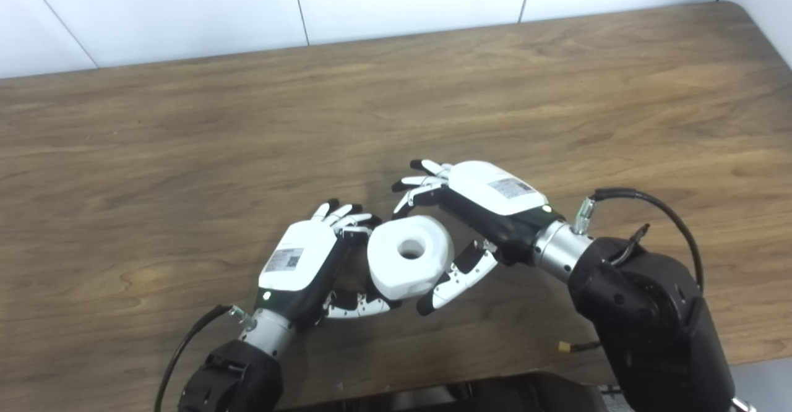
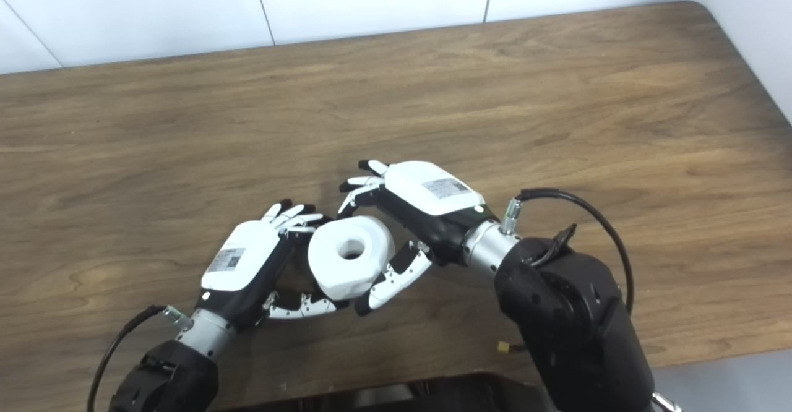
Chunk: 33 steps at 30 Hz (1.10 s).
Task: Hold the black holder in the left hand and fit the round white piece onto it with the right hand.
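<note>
Near the front edge of the wooden table [image 1: 557,90], slightly left of centre, the round white piece [image 1: 408,263] is held up between the two hands, its central hole facing up and toward the cameras. The left hand [image 1: 306,263] is on the piece's left side: its fingers [image 1: 346,217] curl over the far left rim and its thumb [image 1: 362,304] reaches under the near side, so it is grasping there, though whether it clasps the piece itself or something under it cannot be told. The black holder cannot be made out; anything dark beneath the piece is hidden by the piece and the palm. The right hand [image 2: 421,205] comes in from the right, its fingers [image 2: 359,189] arched over the far right rim, touching or just above it, and its thumb [image 2: 390,282] lying along the near right edge. The piece sits inside that loose span, the fingers spread apart rather than clenched; a firm grip by the right hand cannot be confirmed. A black cable [image 1: 656,205] loops off the right wrist
</note>
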Motion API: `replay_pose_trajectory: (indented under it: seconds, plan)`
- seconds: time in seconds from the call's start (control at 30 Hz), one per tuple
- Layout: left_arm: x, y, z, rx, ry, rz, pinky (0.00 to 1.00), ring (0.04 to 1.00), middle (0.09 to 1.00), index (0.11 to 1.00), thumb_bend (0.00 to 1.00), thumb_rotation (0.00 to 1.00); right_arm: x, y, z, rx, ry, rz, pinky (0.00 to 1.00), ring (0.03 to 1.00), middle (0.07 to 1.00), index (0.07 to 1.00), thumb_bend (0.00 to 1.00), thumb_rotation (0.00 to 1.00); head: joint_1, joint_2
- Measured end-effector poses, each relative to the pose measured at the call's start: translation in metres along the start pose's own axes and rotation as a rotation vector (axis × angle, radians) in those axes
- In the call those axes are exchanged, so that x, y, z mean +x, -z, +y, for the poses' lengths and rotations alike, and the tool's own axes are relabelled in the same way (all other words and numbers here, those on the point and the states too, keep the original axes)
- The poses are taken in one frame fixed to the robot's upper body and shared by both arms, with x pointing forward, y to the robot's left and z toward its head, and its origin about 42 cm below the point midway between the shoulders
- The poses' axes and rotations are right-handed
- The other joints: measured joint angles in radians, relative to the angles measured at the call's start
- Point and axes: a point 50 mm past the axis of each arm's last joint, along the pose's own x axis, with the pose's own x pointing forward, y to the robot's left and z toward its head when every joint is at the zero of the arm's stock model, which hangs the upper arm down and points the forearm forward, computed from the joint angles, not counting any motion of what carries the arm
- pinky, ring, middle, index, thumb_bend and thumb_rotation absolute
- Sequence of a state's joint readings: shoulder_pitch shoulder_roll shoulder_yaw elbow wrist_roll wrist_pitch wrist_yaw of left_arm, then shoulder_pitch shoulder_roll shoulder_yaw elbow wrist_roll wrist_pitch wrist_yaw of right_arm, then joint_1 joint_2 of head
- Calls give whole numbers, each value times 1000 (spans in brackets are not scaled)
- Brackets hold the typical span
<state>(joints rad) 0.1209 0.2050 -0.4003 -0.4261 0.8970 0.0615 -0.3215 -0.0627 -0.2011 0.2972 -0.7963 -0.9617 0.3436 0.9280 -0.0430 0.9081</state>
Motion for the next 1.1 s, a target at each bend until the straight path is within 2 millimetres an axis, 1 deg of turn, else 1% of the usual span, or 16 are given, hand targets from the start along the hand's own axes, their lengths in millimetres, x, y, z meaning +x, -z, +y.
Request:
replay_pose_trajectory:
  seconds: [0.27, 0.4, 0.7, 0.93, 1.1]
  plan:
    - [0, -1, 0, 1, 2, 2, 1000, 918, 815, 488, 515, 60, -2, -1, -1, -17, -11, 2, 996, 1000, 929, 747, 1000, 401, -2, -6]
    - [1, -1, 0, 2, 2, 1, 1000, 918, 814, 488, 515, 60, -3, -2, -1, -20, -18, 4, 993, 1000, 949, 782, 1000, 411, -2, -6]
    - [1, -1, 0, 4, 2, -1, 1000, 915, 810, 488, 515, 60, -11, -7, -12, -43, 20, -9, 1000, 1000, 989, 859, 1000, 453, 0, -8]
    - [1, -1, 0, 5, 1, -1, 1000, 914, 806, 488, 516, 59, -18, -5, -23, -44, 53, 4, 985, 1000, 1000, 904, 1000, 451, 3, -8]
    - [2, -1, 1, 5, 0, -1, 1000, 912, 799, 488, 515, 60, -20, -2, -25, -35, 37, 8, 984, 1000, 1000, 921, 1000, 465, 8, -8]
